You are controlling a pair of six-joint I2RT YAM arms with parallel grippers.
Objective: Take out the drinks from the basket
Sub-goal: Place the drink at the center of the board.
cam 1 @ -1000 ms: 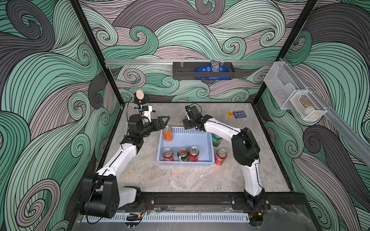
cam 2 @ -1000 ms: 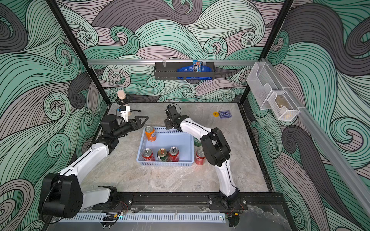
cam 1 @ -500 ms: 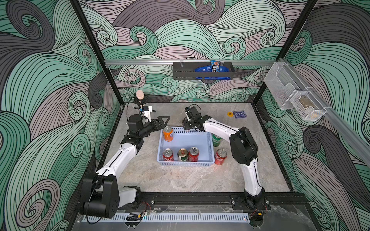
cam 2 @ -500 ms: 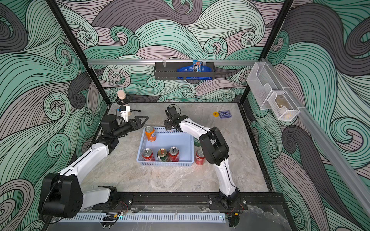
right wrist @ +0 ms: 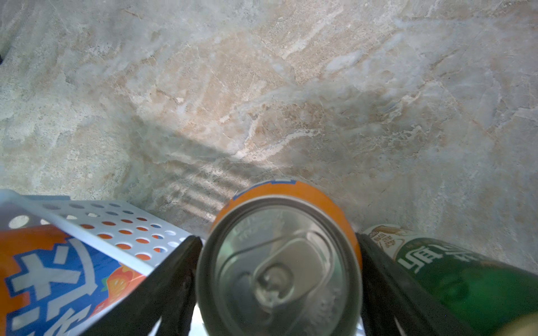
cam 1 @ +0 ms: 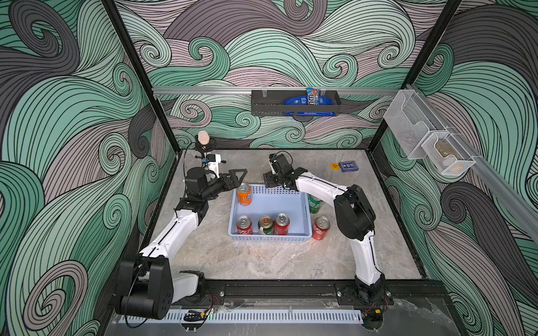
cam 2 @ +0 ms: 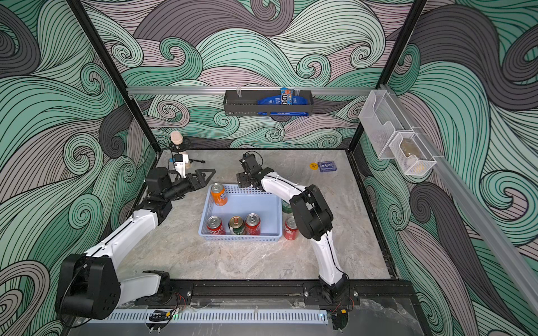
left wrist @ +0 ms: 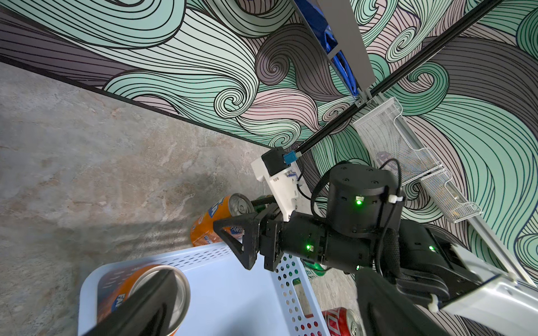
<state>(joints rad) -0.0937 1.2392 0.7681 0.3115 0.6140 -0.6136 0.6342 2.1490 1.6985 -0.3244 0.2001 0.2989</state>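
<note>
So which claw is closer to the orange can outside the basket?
Right. The right gripper straddles the outside can; the left gripper hovers at the basket's corner, by another orange can.

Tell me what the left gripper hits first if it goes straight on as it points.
Probably the right gripper. The left gripper points toward it in both top views, and its wrist view shows it ahead, flanking an orange can by the basket. Depth is unclear; it might pass beside.
</note>
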